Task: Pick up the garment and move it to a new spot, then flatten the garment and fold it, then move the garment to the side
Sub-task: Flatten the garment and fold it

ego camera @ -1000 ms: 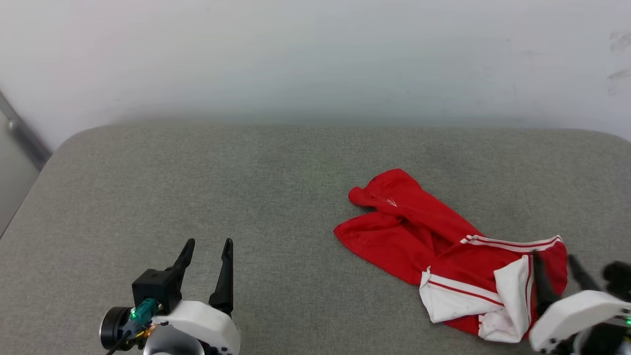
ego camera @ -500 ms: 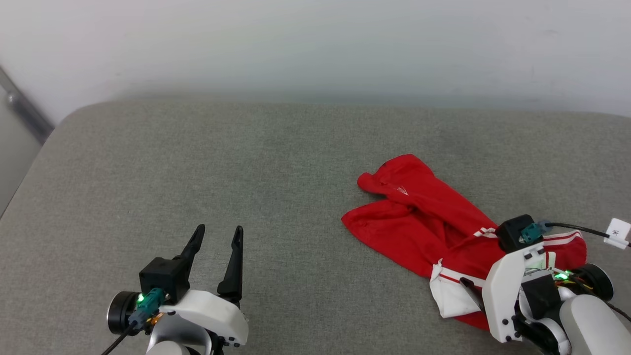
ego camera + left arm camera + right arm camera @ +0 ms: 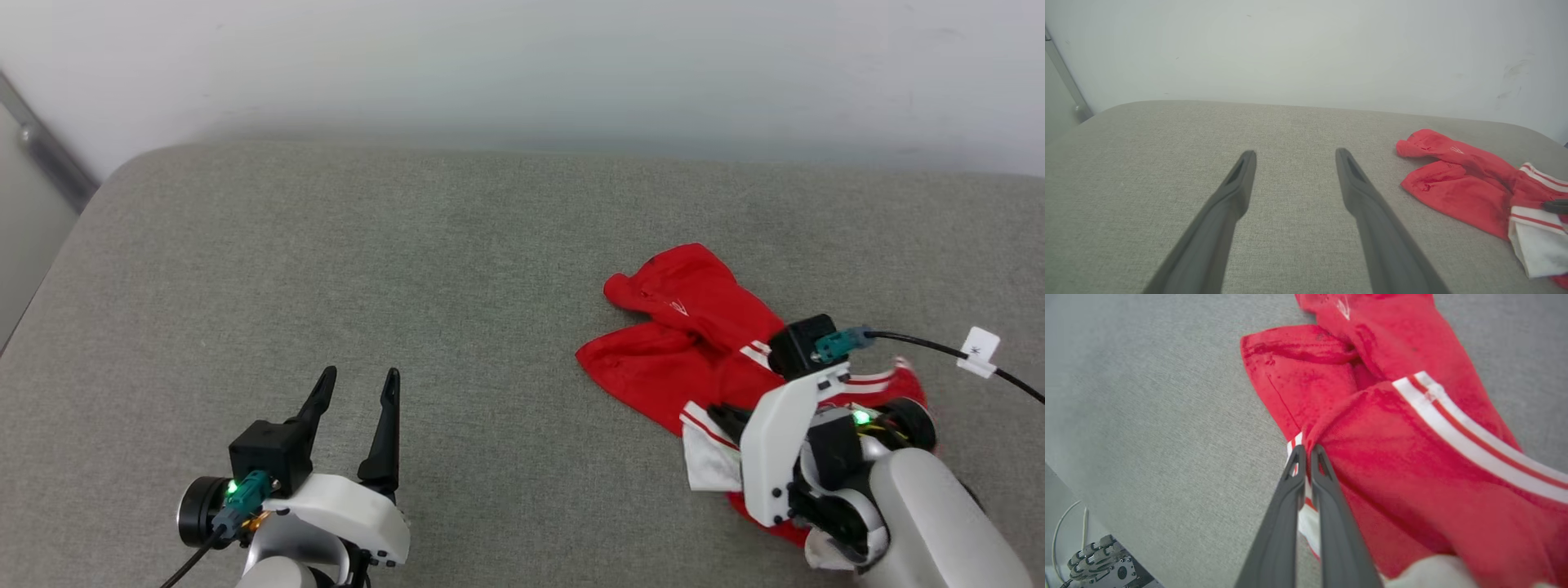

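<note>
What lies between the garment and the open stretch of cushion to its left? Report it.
Nothing visible does. The right gripper is shut on a fold of the garment, and the grey cushion to its left lies bare up to the open left gripper.

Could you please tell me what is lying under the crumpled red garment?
The garment lies on the grey cushion, which is visible along its edges; anything beneath its folds is covered.

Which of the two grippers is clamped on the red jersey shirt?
The right gripper, shut on a fold of the red jersey garment; the left gripper stands open over the grey cushion.
</note>
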`<state>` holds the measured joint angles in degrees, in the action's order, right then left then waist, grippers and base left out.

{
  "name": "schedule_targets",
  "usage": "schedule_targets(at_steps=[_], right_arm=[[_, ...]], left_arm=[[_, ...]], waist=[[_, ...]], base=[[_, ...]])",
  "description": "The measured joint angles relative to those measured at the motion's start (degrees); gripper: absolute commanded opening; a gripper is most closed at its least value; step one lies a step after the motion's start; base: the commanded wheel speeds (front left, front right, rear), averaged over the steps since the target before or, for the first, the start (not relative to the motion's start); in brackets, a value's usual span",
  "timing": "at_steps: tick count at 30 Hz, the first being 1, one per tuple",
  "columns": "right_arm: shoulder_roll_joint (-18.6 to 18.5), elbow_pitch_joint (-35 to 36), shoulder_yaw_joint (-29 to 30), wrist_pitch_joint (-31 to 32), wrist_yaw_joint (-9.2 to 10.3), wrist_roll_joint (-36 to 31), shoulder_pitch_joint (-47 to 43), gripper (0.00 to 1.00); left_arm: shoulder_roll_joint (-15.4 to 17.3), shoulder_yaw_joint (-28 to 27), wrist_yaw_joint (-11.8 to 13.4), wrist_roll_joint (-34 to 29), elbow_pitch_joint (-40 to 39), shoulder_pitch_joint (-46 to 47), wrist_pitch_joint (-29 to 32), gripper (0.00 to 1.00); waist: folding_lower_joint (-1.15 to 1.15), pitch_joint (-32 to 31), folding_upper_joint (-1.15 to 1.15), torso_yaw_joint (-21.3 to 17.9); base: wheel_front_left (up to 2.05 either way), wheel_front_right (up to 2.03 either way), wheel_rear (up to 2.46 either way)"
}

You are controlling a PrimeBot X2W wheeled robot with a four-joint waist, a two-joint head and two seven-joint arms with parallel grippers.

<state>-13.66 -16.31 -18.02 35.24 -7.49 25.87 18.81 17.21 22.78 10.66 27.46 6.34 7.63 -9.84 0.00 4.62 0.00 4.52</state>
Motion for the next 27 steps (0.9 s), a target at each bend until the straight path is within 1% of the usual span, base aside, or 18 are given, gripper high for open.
schedule_targets(at_steps=[4, 8, 11, 15, 16, 17, 18, 20, 23, 27], right_arm=[[3.3, 1.8, -2.2, -3.7, 0.00, -0.3, 1.4, 0.00], [7.5, 1.0, -5.1, -7.9, -0.01, -0.5, 3.2, 0.00], [9.7, -2.0, -9.2, -10.3, -0.01, 1.0, 3.3, 0.00], [10.6, -8.2, -13.7, -14.6, 0.00, 3.9, 2.4, 0.00], [10.6, -9.7, -14.4, -16.0, 0.00, 4.2, 2.1, 0.20], [10.6, -10.6, -15.3, -17.6, 0.00, 5.0, 1.8, 0.66], [10.6, -11.1, -16.2, -19.6, 0.00, 5.9, 1.7, 1.00], [10.6, -10.9, -17.8, -24.3, 0.00, 7.4, 1.7, 1.00], [10.7, -9.5, -19.0, -31.3, 0.00, 7.5, 1.8, 1.00], [10.7, -6.7, -17.7, -38.4, -0.01, 5.6, 1.4, 1.00]], left_arm=[[0.0, 0.3, 0.0, 0.0, 0.1, 0.3, 0.0, 1.00], [0.0, 0.7, 0.0, 0.0, 0.0, 0.9, 0.1, 1.00], [-0.1, 0.9, -0.1, 0.0, 0.1, 1.2, 0.1, 1.00], [-0.5, 1.1, -0.2, 0.1, 0.9, 1.6, -0.3, 1.00], [-0.6, 1.2, -0.2, 0.2, 1.1, 1.6, -0.4, 1.00], [-0.7, 1.2, -0.2, 0.4, 1.3, 1.6, -0.4, 1.00], [-0.9, 1.3, -0.3, 0.5, 1.5, 1.6, -0.5, 1.00], [-0.9, 1.2, -0.2, 0.5, 1.8, 1.7, -0.8, 1.00], [-0.6, 1.1, -0.1, 0.5, 2.2, 1.4, -1.0, 1.00], [-0.1, 1.0, 0.5, 0.5, 2.3, 0.4, -1.2, 1.00]], waist=[[0.00, -0.2, 0.00, -0.1], [0.00, 0.0, 0.00, 0.4], [0.00, 0.5, 0.00, 0.9], [0.00, 1.1, 0.00, 1.9], [0.00, 1.2, 0.00, 2.0], [0.00, 1.3, 0.00, 2.2], [0.00, 1.3, 0.00, 2.3], [0.00, 1.0, 0.00, 2.3], [0.00, 0.1, 0.00, 2.0], [0.00, -1.6, 0.00, 1.2]], base=[[0.00, 0.00, 0.00], [0.00, 0.00, 0.00], [0.00, 0.00, 0.00], [0.00, 0.00, 0.00], [0.00, 0.00, 0.00], [0.00, 0.00, 0.00], [0.00, 0.00, 0.00], [0.00, 0.00, 0.00], [0.00, 0.00, 0.00], [0.00, 0.00, 0.00]])
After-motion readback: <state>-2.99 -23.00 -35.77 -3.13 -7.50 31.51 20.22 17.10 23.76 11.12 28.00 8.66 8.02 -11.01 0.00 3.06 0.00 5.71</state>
